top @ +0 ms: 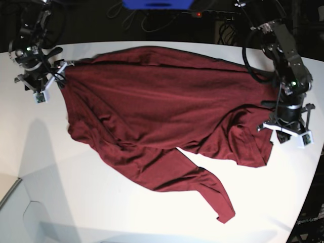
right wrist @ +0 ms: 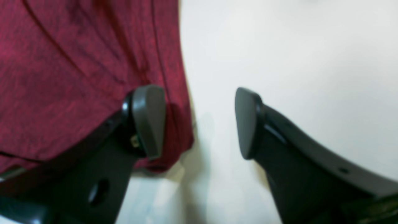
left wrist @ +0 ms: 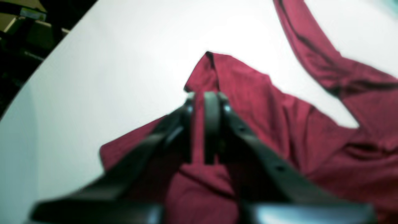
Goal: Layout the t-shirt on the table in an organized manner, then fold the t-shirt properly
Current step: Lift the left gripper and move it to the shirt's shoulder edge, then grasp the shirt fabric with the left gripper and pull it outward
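T-shirt (top: pixel 162 96): thin maroon knit, wrinkly, spread wide across the middle of the white desk (top: pixel 76 202), body bunched with diagonal folds. One long sleeve (top: pixel 202 187) trails toward the near desk edge, cuff ending just short of it.

Left tool (left wrist: pixel 206 102): fingers pressed together, empty, raised above the shirt. The fabric lies well below the tips in the left wrist view.

Right tool (right wrist: pixel 199 121): fingers spread wide. One pad (right wrist: pixel 149 118) sits over the shirt's edge, the other over bare desk; contact unclear.

Desk is smooth, glossy, curved edge. Plenty of bare surface near side and left of the cloth.

Base view gives the full layout; wrist views are blurred but show the finger states, which base doesn't resolve.
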